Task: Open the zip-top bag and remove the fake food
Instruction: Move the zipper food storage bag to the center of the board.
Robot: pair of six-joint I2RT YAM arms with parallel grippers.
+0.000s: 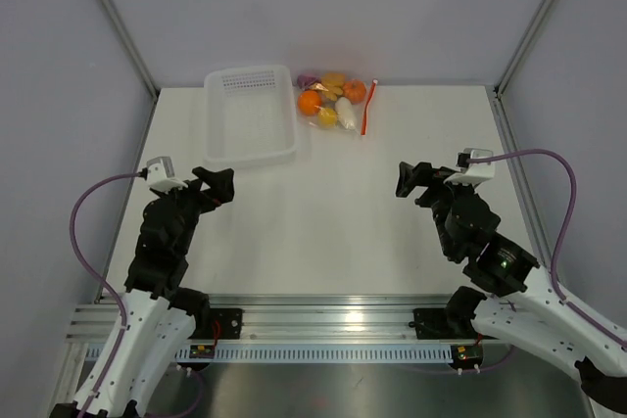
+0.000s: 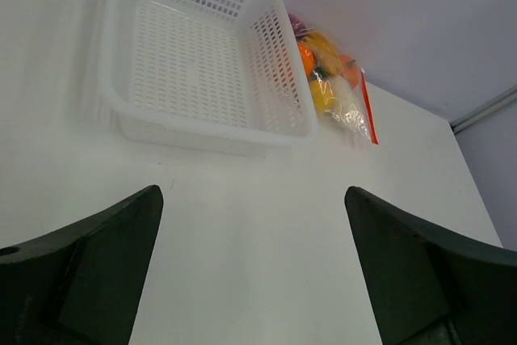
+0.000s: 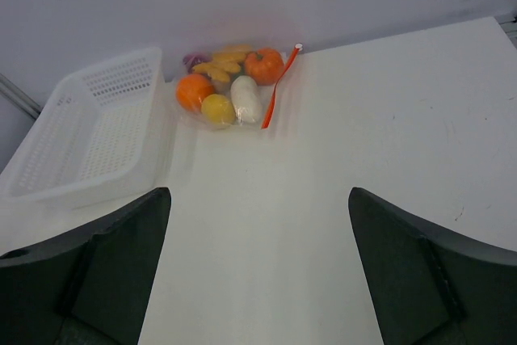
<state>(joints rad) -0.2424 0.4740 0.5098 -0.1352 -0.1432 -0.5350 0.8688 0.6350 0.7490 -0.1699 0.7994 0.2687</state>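
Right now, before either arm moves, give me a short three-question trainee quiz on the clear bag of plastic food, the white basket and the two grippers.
1. True or false: the clear crinkly zip-top bag of small plastic fruits and vegetables lies inside the white perforated plastic basket.
2. Which edge of the bag carries the red-orange zipper strip? A: the edge away from the basket. B: the edge nearest the basket. C: the edge facing the arms.
3. Fill in: the left gripper and the right gripper are both ____ and hold nothing.
Key: 1 false; 2 A; 3 open.
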